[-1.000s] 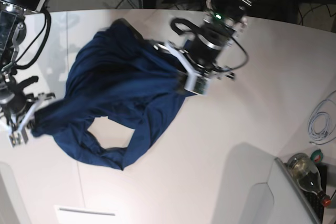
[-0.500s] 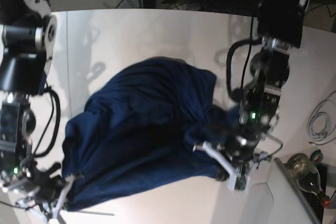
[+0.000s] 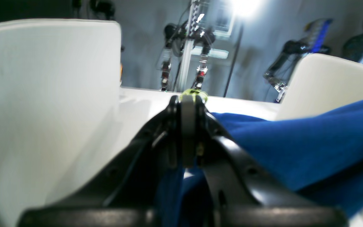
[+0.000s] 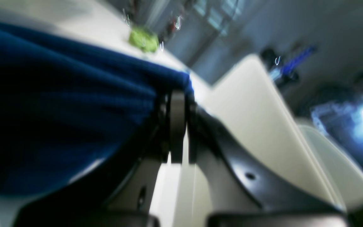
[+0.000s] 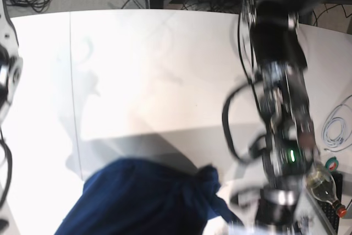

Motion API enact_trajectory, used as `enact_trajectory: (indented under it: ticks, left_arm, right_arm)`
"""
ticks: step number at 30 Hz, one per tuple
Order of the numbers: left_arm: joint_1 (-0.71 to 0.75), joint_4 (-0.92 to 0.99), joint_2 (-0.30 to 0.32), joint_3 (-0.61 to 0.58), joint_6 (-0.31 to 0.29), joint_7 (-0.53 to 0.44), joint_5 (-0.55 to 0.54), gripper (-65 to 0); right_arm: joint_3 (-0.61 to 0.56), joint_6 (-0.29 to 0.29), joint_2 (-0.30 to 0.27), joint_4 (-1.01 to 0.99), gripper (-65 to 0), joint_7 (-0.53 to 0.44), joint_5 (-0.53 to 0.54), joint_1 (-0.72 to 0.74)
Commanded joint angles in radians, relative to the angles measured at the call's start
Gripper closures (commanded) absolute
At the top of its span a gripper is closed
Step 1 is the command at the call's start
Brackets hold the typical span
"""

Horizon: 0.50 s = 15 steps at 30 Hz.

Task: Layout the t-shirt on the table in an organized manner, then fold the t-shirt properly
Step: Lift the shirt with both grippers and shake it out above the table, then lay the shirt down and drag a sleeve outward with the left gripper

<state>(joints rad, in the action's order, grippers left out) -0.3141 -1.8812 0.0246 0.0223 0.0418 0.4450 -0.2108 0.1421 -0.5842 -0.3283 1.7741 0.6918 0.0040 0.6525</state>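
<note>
Where the base view looks down on the scene, these lines hold:

Shirt position: the t-shirt (image 5: 143, 199) is held up above the table (image 5: 148, 75) between the two grippers, running out of the bottom of the base view; the far part of the white top is bare.

Shirt shape: crumpled, with a knotted-looking fold on its right side, beside the left arm (image 5: 280, 114).

Left gripper: the left gripper (image 3: 187, 104) has its jaws pressed together, and blue cloth of the shirt (image 3: 295, 148) hangs between and below them, so it is clamped on the fabric.

Right gripper: the right gripper (image 4: 178, 101) also has its jaws together, pinching an edge of the shirt (image 4: 58, 104), which stretches off to the left of that view.

Arms: the left arm stands tall on the right of the base view, blurred; of the right arm only a sliver shows at the left edge.

Clutter: a bottle (image 5: 324, 182) and a coiled white cable (image 5: 335, 127) lie at the table's right edge; the green blur beyond the fingertips is probably tape, but it is too soft to tell.
</note>
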Motion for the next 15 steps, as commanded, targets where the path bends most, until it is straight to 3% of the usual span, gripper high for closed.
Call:
enact_trajectory:
  ticks: [1, 4, 8, 10, 15]
  left_arm:
    - [0.030, -0.048, 0.010, 0.008, 0.003, -0.024, 0.006, 0.0]
    - [0.180, -0.097, 0.051, -0.015, 0.003, -0.024, 0.007, 0.0]
    - [0.352, -0.062, 0.111, -0.111, 0.003, -0.021, 0.009, 0.0]
    - [0.439, -0.033, 0.146, -0.170, 0.003, -0.016, 0.009, 0.0]
    - [0.574, 0.101, 0.159, -0.218, 0.003, -0.021, 0.009, 0.0]
  right_arm:
    - [0.004, 0.003, -0.005, 0.043, -0.8, 0.019, -0.008, -0.040]
    - [0.009, 0.003, 0.013, 0.140, -0.8, 0.059, -0.005, -0.244]
    - [0.086, 0.003, 0.143, 0.126, -0.8, 0.062, -0.008, -0.488]
    - [0.123, 0.003, 0.206, 0.031, -0.8, 0.042, -0.008, -0.578]
    - [0.195, 0.003, 0.271, -0.271, -0.8, -0.103, -0.008, -0.664]
